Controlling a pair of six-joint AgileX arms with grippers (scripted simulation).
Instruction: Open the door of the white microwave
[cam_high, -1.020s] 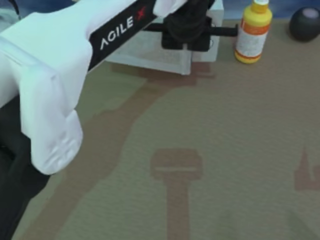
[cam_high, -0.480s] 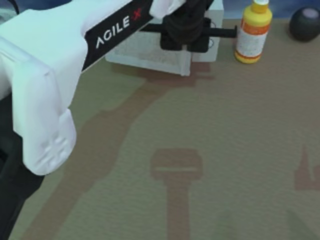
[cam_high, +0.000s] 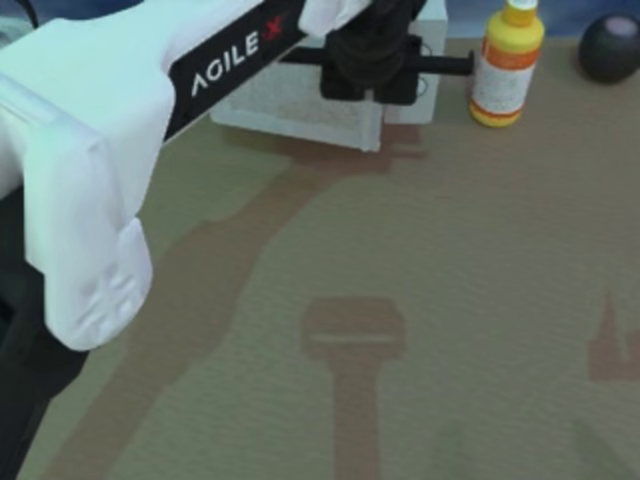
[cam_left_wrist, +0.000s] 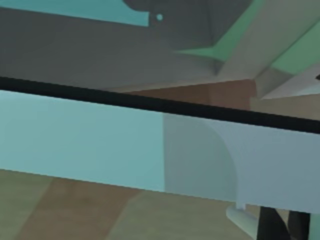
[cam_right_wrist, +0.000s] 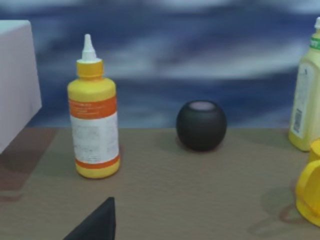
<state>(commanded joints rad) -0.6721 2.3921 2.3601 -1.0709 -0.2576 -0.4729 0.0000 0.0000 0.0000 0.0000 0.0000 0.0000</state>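
The white microwave stands at the table's far edge, its knob panel facing forward. Its door, with the speckled grey window, stands swung out at an angle from the body. My left gripper is at the door's free edge, shut on it. In the left wrist view the door is a pale band across the picture, with the dark interior above it. The left gripper shows as two dark fingers under the band, next to a pale handle bar. Only one dark tip of my right gripper shows.
A yellow bottle with an orange label stands right of the microwave, a dark sphere farther right. The right wrist view shows the yellow bottle, the dark sphere, a pale yellow bottle and a yellow object.
My left arm's elbow has shifted a little to the left since one second ago. The door and the gripper at its edge have barely moved.
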